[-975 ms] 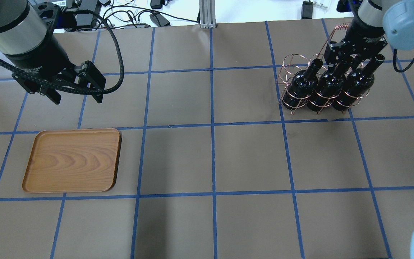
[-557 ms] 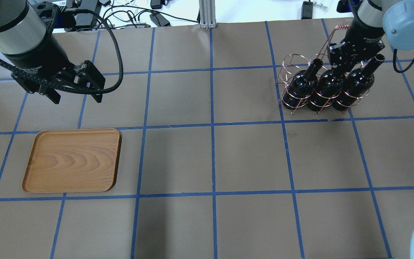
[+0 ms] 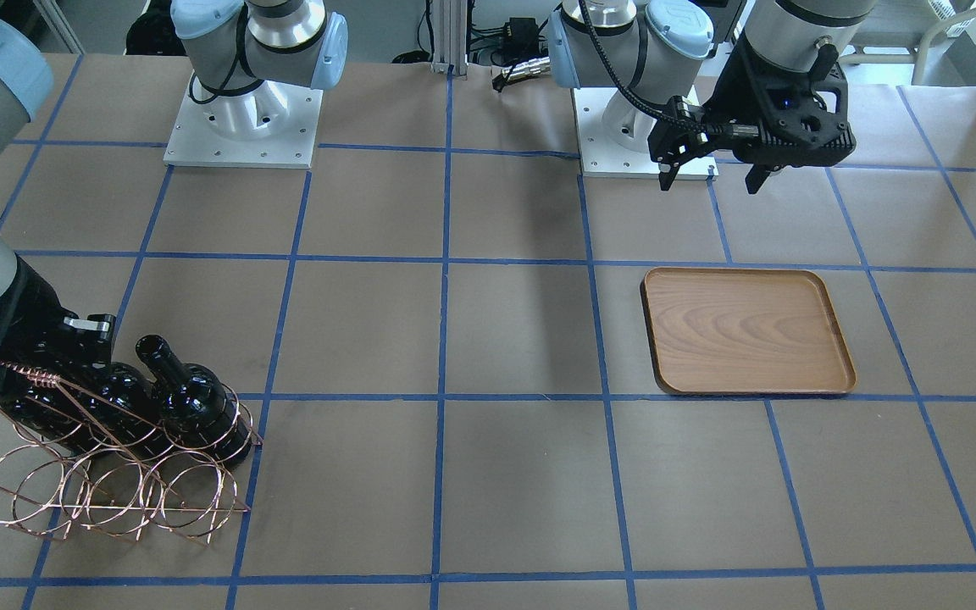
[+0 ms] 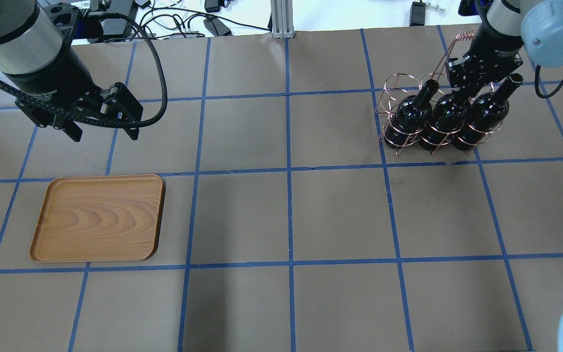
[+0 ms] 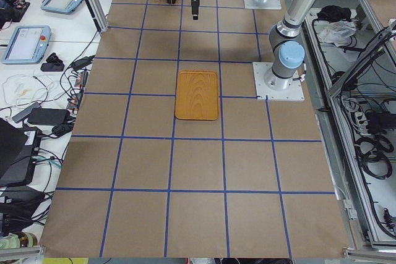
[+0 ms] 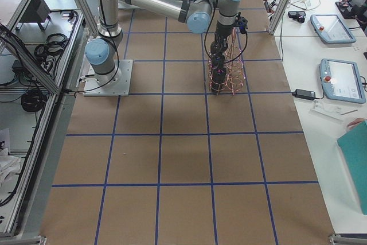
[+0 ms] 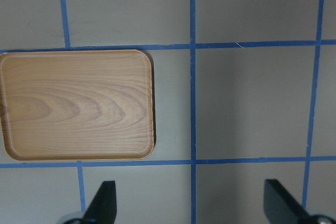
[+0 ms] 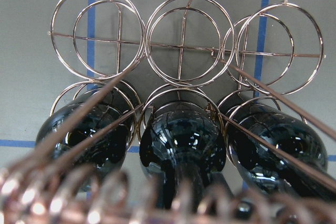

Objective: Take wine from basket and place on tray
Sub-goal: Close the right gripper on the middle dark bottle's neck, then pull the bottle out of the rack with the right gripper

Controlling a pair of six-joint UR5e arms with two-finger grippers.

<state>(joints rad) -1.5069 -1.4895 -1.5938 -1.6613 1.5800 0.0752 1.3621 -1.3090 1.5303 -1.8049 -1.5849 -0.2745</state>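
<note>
Three black wine bottles lie side by side in the copper wire basket (image 4: 393, 87) at the far right: left (image 4: 408, 117), middle (image 4: 445, 115) and right (image 4: 482, 112). My right gripper (image 4: 472, 78) is down at the middle bottle's neck, under the braided top bar. Its fingers are hidden, so I cannot tell whether it grips. The right wrist view looks down the middle bottle (image 8: 184, 140) through the basket loops (image 8: 184, 40). The wood-grain tray (image 4: 98, 217) lies empty at the near left. My left gripper (image 4: 103, 133) hovers open and empty behind the tray (image 7: 76, 103).
The brown table has a blue tape grid. Cables and power bricks (image 4: 164, 19) lie past the far edge, with a metal post (image 4: 281, 19) at the far middle. The basket's upper row of loops (image 3: 107, 500) holds nothing.
My right gripper looks a little narrower. The bottles, basket, tray and left arm have not moved.
</note>
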